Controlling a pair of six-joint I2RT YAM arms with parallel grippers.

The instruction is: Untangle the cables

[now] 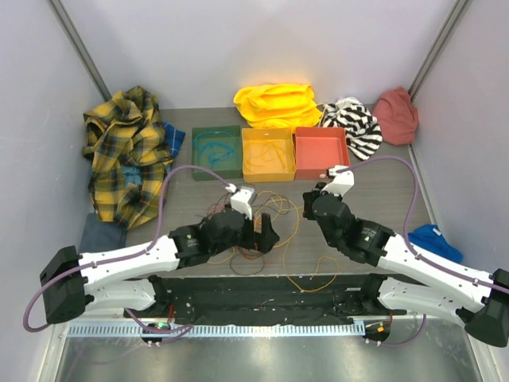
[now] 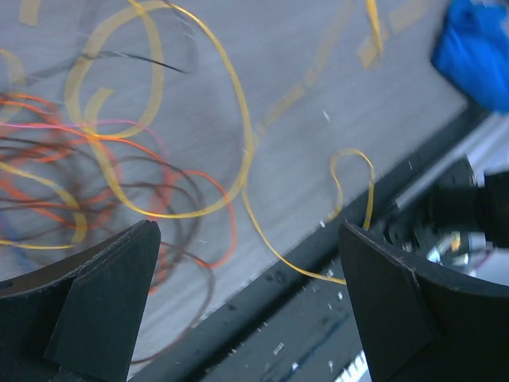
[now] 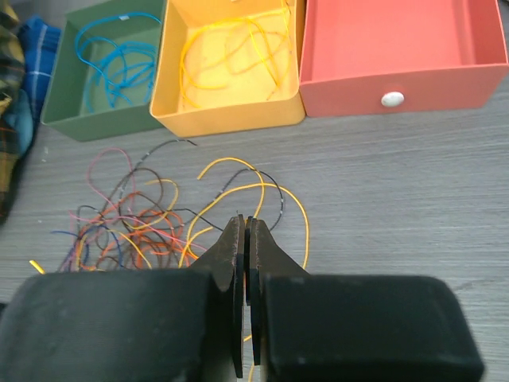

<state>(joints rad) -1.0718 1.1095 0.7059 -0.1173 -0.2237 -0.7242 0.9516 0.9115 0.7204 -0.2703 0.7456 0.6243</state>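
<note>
The cables (image 1: 241, 260) lie as a loose tangle of orange, red, dark and yellow loops (image 3: 127, 231) on the grey table in front of the trays. My left gripper (image 1: 266, 235) hovers over the tangle's near right side and is open wide. Its fingers (image 2: 103, 310) straddle a long yellow cable (image 2: 238, 135) and the table's dark front strip without touching either. My right gripper (image 1: 312, 200) is just right of the tangle. Its jaws (image 3: 248, 219) are shut on a thin yellow cable, which shows in the slit between them. A yellow loop (image 3: 294, 207) curves around the tips.
A green tray (image 1: 216, 167) with teal cable, a yellow tray (image 1: 268, 171) with yellow cables and a red tray (image 1: 321, 169) stand in a row behind. Clothes ring the table: a plaid shirt (image 1: 127, 155), yellow cloth (image 1: 277, 103), striped cloth (image 1: 354, 123), red cloth (image 1: 396, 114) and blue cloth (image 1: 436, 239).
</note>
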